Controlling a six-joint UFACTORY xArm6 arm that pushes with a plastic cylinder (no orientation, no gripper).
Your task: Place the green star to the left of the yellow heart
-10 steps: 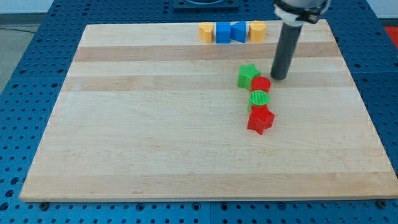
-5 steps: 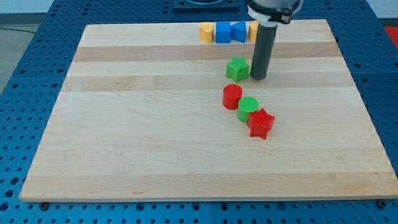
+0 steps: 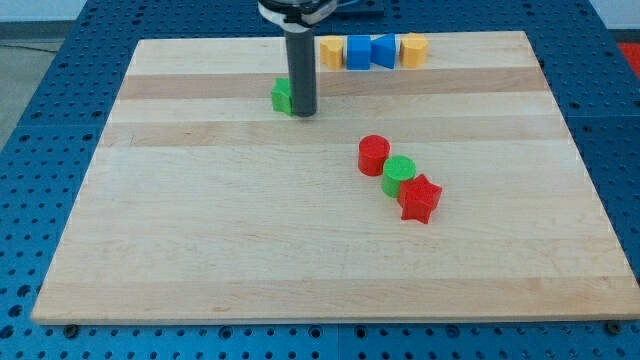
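You'll find no readable text, label, brand, number or sign anywhere in this view. The wooden board (image 3: 200, 230) is plain grain, and the blocks show bare coloured faces, unmarked. The blue perforated table (image 3: 40, 120) carries only holes, no lettering.

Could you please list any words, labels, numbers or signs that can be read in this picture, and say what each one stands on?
None: no word, label, brand, number or sign can be read anywhere in the view.
The wooden board is plain wood grain.
The blocks, such as the green star beside my tip and the red star, carry no marks.
The blue perforated table shows only holes.
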